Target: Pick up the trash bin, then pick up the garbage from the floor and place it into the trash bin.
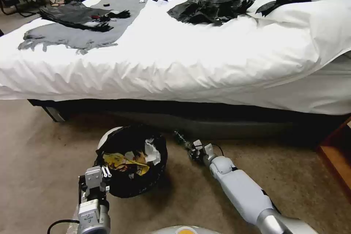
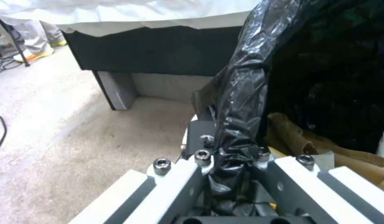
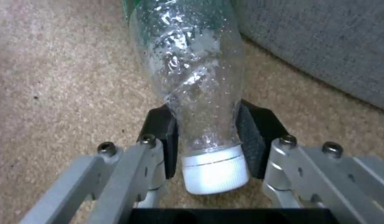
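- The bed (image 1: 190, 55), draped in white, filled the upper half of the frame, with black bags (image 1: 210, 5) strewn on it.
- The trash bin (image 1: 133, 164) sat tilted at lower left on the carpet, its black liner (image 2: 241, 102) holding a yellow wrapper (image 1: 122, 161) and white paper (image 1: 151, 153).
- The left end effector (image 2: 231, 158) was clamped on the bin's lined rim.
- The right end effector (image 3: 208, 137), just right of the bin, was closed around the neck of a clear bottle (image 3: 192, 71) lying on the carpet by the bed base.
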Tool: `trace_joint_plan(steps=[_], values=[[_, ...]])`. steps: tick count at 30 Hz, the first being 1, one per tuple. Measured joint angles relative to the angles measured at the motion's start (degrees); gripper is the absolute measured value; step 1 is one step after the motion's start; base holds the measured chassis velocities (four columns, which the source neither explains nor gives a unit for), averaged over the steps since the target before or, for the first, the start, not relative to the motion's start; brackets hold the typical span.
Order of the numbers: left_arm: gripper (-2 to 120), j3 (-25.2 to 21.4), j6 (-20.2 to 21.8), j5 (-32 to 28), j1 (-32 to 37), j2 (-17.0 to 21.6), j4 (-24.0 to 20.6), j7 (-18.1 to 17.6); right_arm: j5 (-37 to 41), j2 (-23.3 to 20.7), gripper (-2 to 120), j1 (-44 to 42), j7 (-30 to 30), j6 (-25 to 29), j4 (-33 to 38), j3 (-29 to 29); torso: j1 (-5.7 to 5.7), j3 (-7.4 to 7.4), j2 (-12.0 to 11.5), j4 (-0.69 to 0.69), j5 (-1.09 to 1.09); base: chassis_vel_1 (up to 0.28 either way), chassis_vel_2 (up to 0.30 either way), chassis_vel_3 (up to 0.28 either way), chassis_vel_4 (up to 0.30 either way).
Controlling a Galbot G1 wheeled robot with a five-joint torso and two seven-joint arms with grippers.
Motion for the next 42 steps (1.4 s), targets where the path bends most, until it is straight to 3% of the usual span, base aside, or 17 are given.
trace_joint_plan(steps=[5,8,10,12,14,16,25,28,30,35,42], values=[[0,0.01,0.03,-0.03,-0.13,0.13,0.02,0.00,1.84,-1.37,29,-3.00,1.26,0.10,6.75,0.20,0.01,0.00,0.00,-0.02,0.00,0.000,0.000,0.000,0.000],[0,0.14,0.14,-0.02,-0.41,0.28,0.37,0.05,3.03,-3.34,29,-8.24,2.01,-1.17,17.97,0.90,0.00,0.00,0.00,-0.02,0.00,0.000,0.000,0.000,0.000],[0,0.15,0.16,-0.02,-0.45,0.30,0.38,0.05,3.05,-3.64,29,-8.95,2.02,-1.32,19.65,1.05,0.00,0.00,0.00,-0.02,-0.02,0.000,0.000,0.000,0.000],[0,0.12,0.25,-0.04,-0.54,0.49,0.31,0.10,3.18,-4.93,28,-12.17,1.99,-1.53,26.74,1.61,0.00,0.00,0.00,-0.01,0.00,0.000,0.000,0.000,0.000],[0,0.10,0.26,-0.07,-0.54,0.56,0.28,0.12,3.23,-5.23,28,-12.85,1.96,-1.54,28.21,1.80,0.00,0.00,0.00,-0.01,0.01,0.000,0.000,0.000,0.000],[0,-0.01,0.26,-0.22,-0.50,0.79,0.23,0.13,3.80,-6.25,28,-16.01,1.65,-1.49,34.36,2.63,0.00,0.00,0.00,-0.01,0.01,0.000,0.000,0.000,0.000],[0,0.17,0.28,-0.25,-0.78,0.85,0.24,0.17,4.84,-8.16,28,-21.40,0.94,-1.26,45.73,3.87,0.00,0.00,0.00,-0.01,0.00,0.000,0.000,0.000,0.000],[0,0.39,0.38,-0.19,-1.06,0.92,0.61,0.23,5.20,-9.42,28,-24.33,-0.30,1.43,52.11,4.80,0.00,0.00,0.00,0.00,0.00,0.000,0.000,0.000,0.000],[0,0.42,0.40,-0.18,-1.11,0.94,0.68,0.23,5.26,-9.59,28,-24.71,-0.57,2.00,52.86,4.92,0.00,0.00,0.01,0.00,0.00,0.000,0.000,0.000,0.000],[0,0.71,0.49,-0.02,-1.46,1.10,1.46,0.28,7.39,-10.71,28,-27.56,-6.48,9.34,57.44,5.39,0.00,0.00,0.00,0.00,0.00,0.000,0.000,0.000,0.000],[0,1.05,0.56,0.21,-1.66,1.13,1.77,0.31,9.08,-11.65,28,-29.05,-12.83,12.97,62.24,4.69,0.00,0.00,0.01,0.00,0.00,0.000,0.000,0.000,0.000]])
